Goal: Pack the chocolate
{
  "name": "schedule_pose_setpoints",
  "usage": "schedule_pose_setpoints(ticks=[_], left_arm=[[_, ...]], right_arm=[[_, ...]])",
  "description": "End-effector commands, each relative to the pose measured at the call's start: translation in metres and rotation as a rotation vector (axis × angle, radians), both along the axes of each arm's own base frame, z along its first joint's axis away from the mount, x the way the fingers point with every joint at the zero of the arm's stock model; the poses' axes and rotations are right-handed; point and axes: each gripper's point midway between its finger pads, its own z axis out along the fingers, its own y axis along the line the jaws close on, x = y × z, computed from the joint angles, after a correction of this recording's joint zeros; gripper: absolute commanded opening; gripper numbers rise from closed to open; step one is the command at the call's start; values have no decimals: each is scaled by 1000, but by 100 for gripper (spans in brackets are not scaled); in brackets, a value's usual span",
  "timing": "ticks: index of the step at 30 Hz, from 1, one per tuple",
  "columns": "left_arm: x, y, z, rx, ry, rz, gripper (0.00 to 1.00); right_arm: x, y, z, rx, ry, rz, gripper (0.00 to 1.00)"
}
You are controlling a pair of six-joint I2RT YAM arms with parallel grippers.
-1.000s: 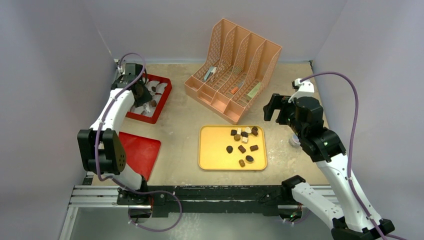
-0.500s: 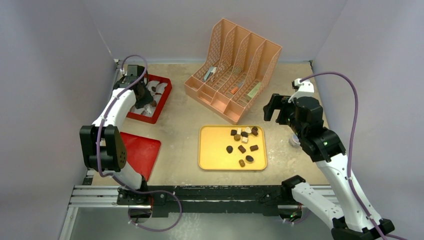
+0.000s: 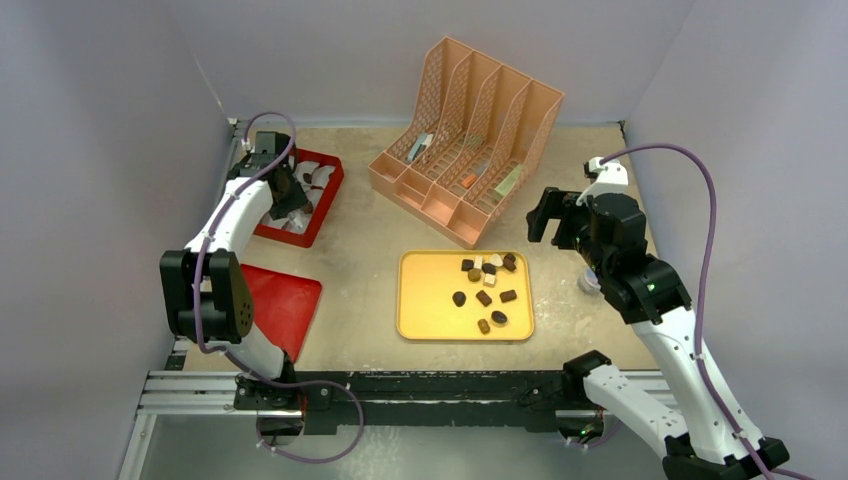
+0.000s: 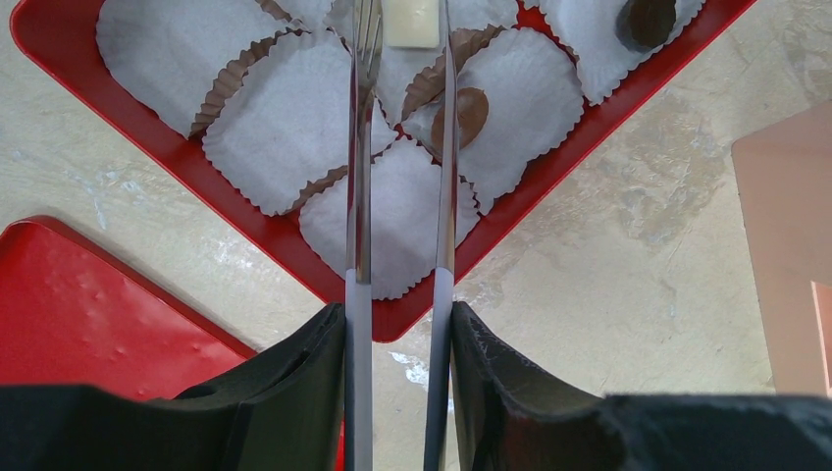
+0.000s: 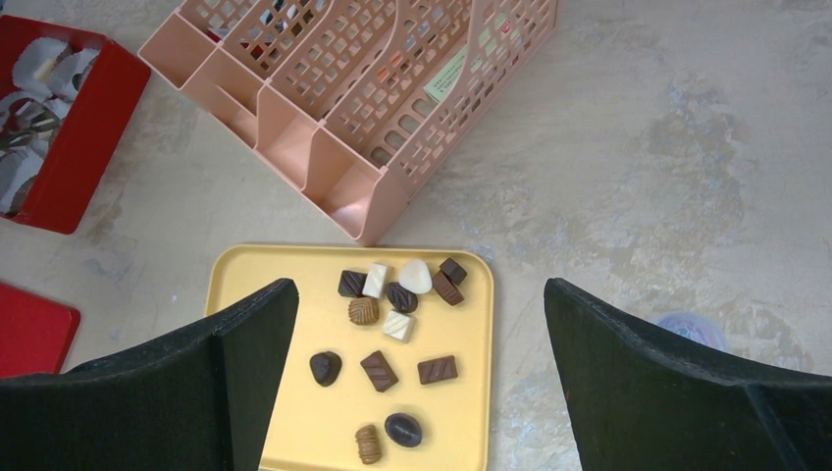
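Though loose, chocolate (image 4: 410,25) within end effector (image 4: 402,8)

chocolate (image 3: 483,298) on tray (image 3: 425,290), right of box (image 3: 328,205)

We see bright, diffuse, even light with faint soft shadows; wrist views blur slightly along their lower edges.

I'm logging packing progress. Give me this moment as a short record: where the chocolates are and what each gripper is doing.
yellow tray: about a dozen loose chocolates
red box: white liners; one brown piece and one dark piece sit in liners
left gripper: over the red box, white piece between the tips of its tongs; grip unclear
right gripper: open, empty, above the table beside the yellow tray
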Motion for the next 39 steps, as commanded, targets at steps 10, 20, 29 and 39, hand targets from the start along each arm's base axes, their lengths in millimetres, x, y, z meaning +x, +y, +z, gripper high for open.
schedule_pose_setpoints(ticks=[10, 20, 29, 39], left_arm=[[3, -10, 77, -43, -212, -61, 38], [-16, -72, 109, -42, -262, -273, 38], [-53, -166, 118, -78, -284, -577, 37], [-121, -244, 117, -109, -288, -859, 38]], right_arm=[[5, 0, 9, 2, -48, 0, 97], [6, 1, 13, 7, -53, 2, 97], [2, -5, 18, -2, -65, -15, 97], [2, -7, 21, -15, -71, -23, 97]])
